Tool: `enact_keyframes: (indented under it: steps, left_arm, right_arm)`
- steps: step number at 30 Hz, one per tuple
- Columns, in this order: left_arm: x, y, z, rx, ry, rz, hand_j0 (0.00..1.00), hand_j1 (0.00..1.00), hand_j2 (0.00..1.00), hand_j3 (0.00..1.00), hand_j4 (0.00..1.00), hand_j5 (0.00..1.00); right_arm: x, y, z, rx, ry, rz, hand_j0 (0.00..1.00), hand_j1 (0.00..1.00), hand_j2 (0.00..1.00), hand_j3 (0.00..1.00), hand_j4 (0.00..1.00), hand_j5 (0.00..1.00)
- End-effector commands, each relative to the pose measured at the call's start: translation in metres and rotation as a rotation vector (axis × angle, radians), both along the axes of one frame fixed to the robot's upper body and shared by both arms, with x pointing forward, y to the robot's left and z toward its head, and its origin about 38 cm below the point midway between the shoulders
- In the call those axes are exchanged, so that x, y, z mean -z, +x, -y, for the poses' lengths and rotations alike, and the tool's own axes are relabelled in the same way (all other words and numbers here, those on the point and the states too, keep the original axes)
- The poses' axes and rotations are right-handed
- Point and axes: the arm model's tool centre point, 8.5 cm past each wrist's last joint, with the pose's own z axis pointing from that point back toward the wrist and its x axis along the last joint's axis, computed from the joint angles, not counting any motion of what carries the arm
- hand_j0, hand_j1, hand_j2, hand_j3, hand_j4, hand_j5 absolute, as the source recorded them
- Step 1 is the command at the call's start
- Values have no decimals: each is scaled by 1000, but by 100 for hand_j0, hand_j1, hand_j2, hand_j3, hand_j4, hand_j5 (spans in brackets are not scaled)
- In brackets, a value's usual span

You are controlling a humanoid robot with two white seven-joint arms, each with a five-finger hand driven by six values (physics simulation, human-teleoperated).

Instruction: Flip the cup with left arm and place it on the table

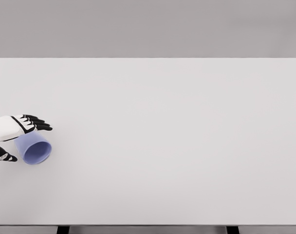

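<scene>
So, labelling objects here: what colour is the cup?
Light periwinkle blue cup, seen in the head view.

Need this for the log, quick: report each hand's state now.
Left hand: fingers above and thumb below the light blue plastic cup, which lies on its side on the white table; a closed grasp cannot be told.
Right hand: not in view.

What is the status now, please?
Left robot hand around cup, fingers above, thumb below. Blue cup tilted, mouth toward camera. Right arm unseen. Table unobstructed.

Left arm cut by the frame's left edge; cup [36, 150] base behind fingers [38, 123].
</scene>
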Motion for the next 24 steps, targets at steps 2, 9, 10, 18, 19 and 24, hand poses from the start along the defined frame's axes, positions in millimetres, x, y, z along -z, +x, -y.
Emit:
enact_keyframes:
  steps: [2, 9, 10, 18, 19, 24]
  left_arm:
    - [4, 1, -2, -13, -4, -3, 100, 100, 100, 100, 100, 100]
    - [8, 2, -5, -19, 7, -4, 100, 100, 100, 100, 100, 100]
    - [8, 2, -5, -21, 7, -4, 100, 100, 100, 100, 100, 100]
    - [13, 4, -7, -32, 7, -6, 100, 100, 100, 100, 100, 100]
    - [15, 4, -8, -33, 12, -6, 100, 100, 100, 100, 100, 100]
    - [18, 5, -11, -48, 8, -8, 100, 100, 100, 100, 100, 100]
  right_arm:
    - [0, 0, 0, 1, 0, 0, 100, 100, 100, 100, 100, 100]
    - [0, 0, 0, 1, 0, 0, 100, 100, 100, 100, 100, 100]
    - [0, 0, 0, 1, 0, 0, 100, 100, 100, 100, 100, 100]
    - [0, 0, 0, 1, 0, 0, 100, 100, 100, 100, 100, 100]
    - [0, 1, 0, 1, 0, 2, 100, 100, 100, 100, 100, 100]
    - [0, 0, 0, 1, 0, 0, 100, 100, 100, 100, 100, 100]
